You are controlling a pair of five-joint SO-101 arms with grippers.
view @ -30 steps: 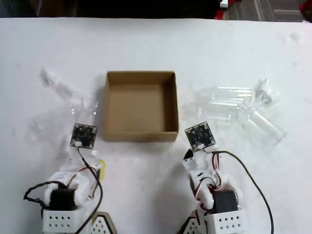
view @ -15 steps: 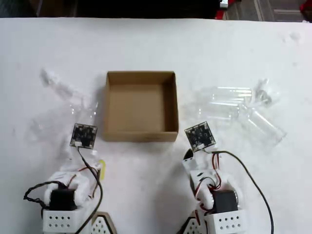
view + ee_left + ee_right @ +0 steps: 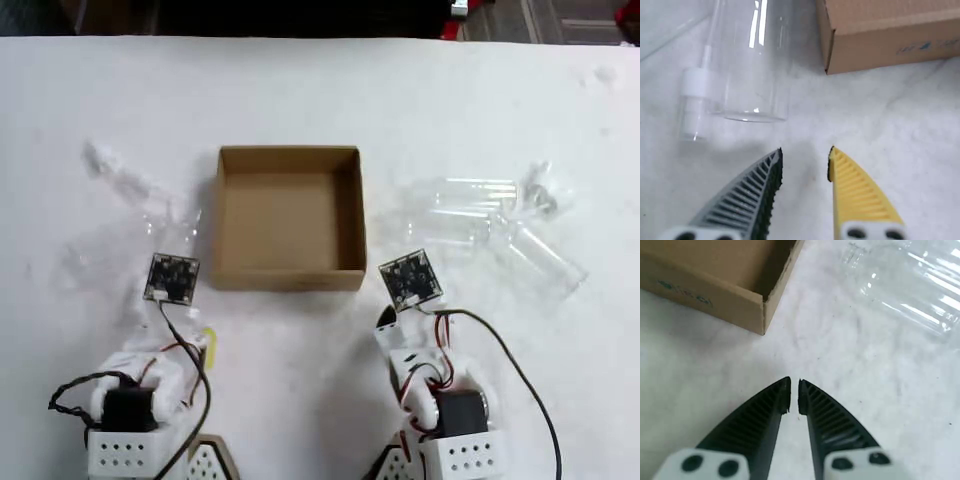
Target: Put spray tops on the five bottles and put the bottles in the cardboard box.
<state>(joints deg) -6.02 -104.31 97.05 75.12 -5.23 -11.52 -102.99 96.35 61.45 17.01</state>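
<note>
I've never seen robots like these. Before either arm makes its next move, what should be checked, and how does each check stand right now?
1. Cardboard box open on top with nothing inside: ok.
2. Left gripper open and holding nothing: ok.
3. Right gripper ready to grab: not ok, its fingers are nearly together.
4. Clear bottle lying on the table just ahead of the left gripper: ok.
5. White spray top fitted on that bottle: not ok, it seems to lie loose beside it.
6. All five bottles present: cannot tell, as the heap of bottles right of the box overlaps.
</note>
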